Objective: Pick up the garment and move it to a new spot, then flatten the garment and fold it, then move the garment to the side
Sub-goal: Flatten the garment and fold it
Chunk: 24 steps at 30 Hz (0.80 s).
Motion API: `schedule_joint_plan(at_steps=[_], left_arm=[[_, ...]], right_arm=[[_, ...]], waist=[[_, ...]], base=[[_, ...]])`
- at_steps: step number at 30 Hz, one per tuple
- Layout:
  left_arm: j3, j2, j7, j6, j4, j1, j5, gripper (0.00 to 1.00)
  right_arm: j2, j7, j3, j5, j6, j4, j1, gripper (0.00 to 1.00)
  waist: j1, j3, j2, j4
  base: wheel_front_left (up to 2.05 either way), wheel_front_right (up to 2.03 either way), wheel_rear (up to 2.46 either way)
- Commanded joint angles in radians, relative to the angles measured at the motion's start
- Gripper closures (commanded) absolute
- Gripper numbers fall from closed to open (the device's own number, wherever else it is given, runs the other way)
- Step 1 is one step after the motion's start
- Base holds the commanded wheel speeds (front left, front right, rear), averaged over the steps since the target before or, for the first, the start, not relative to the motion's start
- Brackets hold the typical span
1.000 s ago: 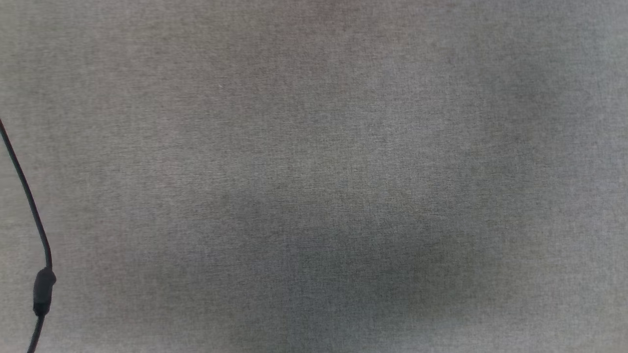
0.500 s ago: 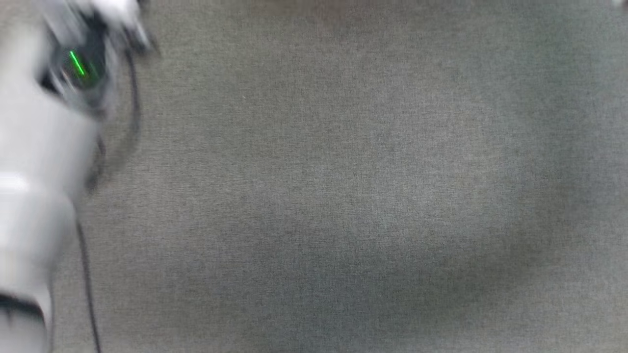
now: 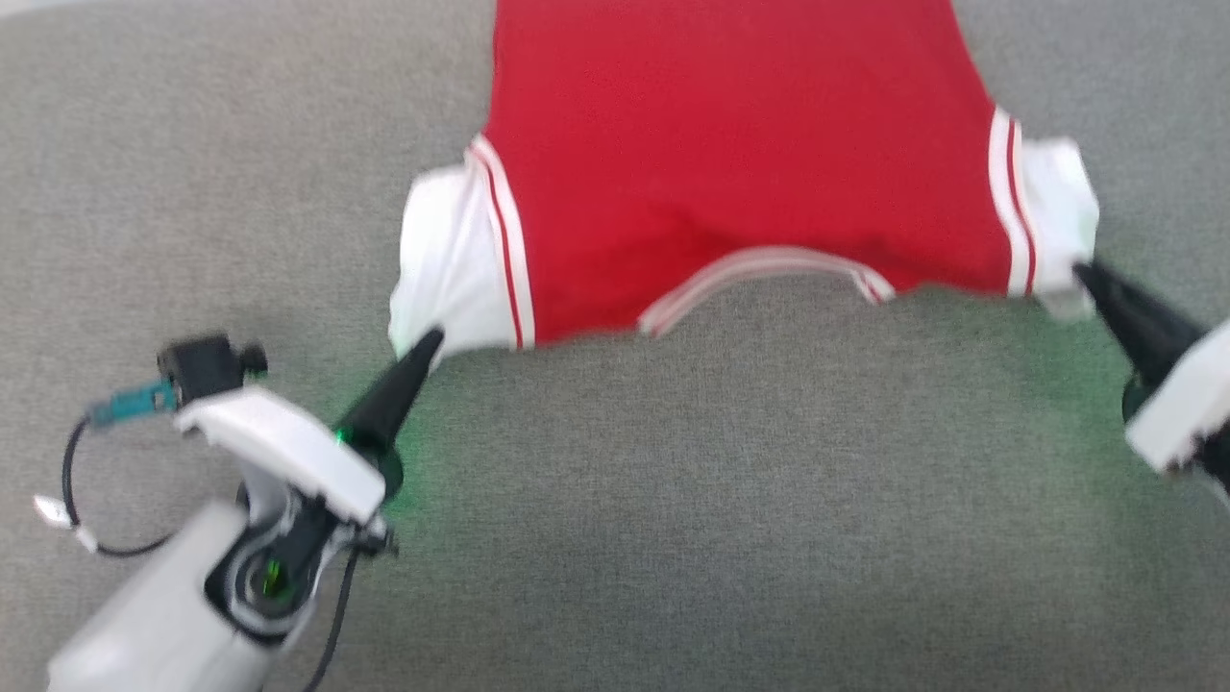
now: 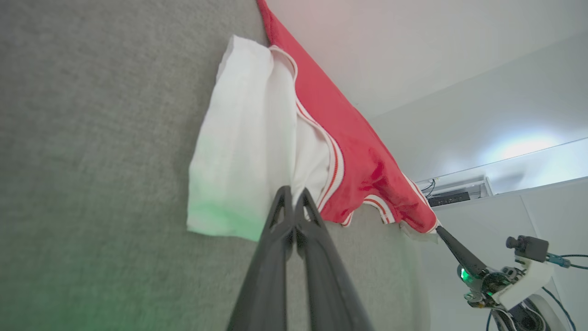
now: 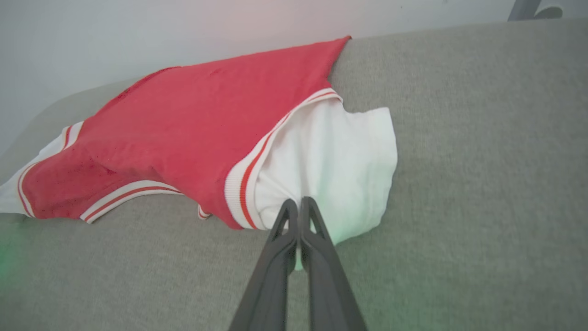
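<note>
- The garment [image 3: 730, 163] lies spread on the grey cloth surface [image 3: 673, 538]. Its neck trim [image 3: 759, 261] faces the robot and its lower part runs out of the top of the head view.
- The left gripper [image 3: 428, 341] has its fingers pressed together on the near corner of the left sleeve [image 3: 442, 259].
- The right gripper [image 3: 1081, 274] is clamped the same way on the near edge of the right sleeve [image 3: 1052, 202]. Each wrist view shows the tips pinching white fabric.
- The step in hand looks like the end of moving the garment to its new spot, with flattening about to start. The shoulder line is stretched between the two grips and sags only at the neck.
- The next move probably calls for an even pull from both grips, level and well apart. The sleeves can then be lowered flat and let go.
- In the right wrist view the hem reaches the far edge [image 5: 436, 32] of the surface, with a pale wall behind it. That leaves no room on the far side.
- Bare surface lies open toward the robot and to both sides.
- A looped cable [image 3: 72, 490] hangs by the left arm, well apart from the garment.
</note>
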Motion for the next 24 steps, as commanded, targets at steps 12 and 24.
schedule_joint_plan(at_steps=[12, 24], left_arm=[[-0.061, 0.193, -0.091, 0.009, -0.231, 0.313, 0.094, 1.00], [-0.042, 0.233, -0.143, 0.115, -0.407, 0.415, 0.130, 1.00]], right_arm=[[0.049, 0.222, -0.285, -0.056, 0.000, -0.373, 0.484, 1.00], [0.179, 0.423, -0.432, -0.133, 0.000, -0.585, 0.608, 1.00]], waist=[[0.0000, -0.070, -0.0001, 0.008], [0.0000, -0.045, -0.0001, 0.011]], base=[[0.00, 0.00, 0.00], [0.00, 0.00, 0.00]])
